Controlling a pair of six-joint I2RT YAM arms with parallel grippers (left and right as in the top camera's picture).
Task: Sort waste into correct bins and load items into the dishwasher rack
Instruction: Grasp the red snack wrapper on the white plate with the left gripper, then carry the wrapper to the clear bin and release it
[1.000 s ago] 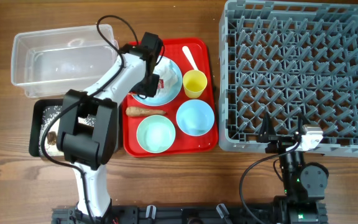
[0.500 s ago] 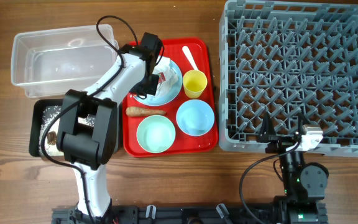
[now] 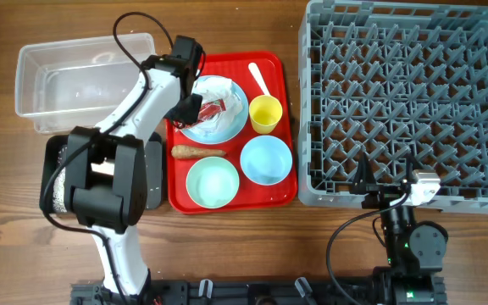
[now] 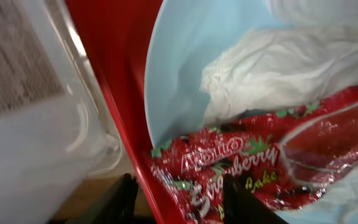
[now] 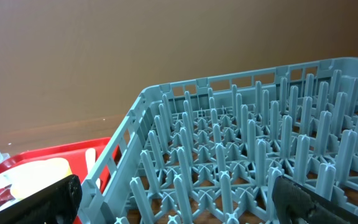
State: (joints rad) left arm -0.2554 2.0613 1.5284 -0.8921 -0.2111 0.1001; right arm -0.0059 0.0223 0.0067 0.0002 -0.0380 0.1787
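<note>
The left gripper [image 3: 190, 108] has swung toward the plate's [image 3: 203, 132] left rim, open over the red wrapper [image 3: 212, 108], probably bound for the clear tub [image 3: 25, 85].

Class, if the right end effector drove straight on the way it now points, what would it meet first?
The dishwasher rack: its upright pegs stand straight ahead of the right end effector. It might skim over their tips; depth unclear.
</note>
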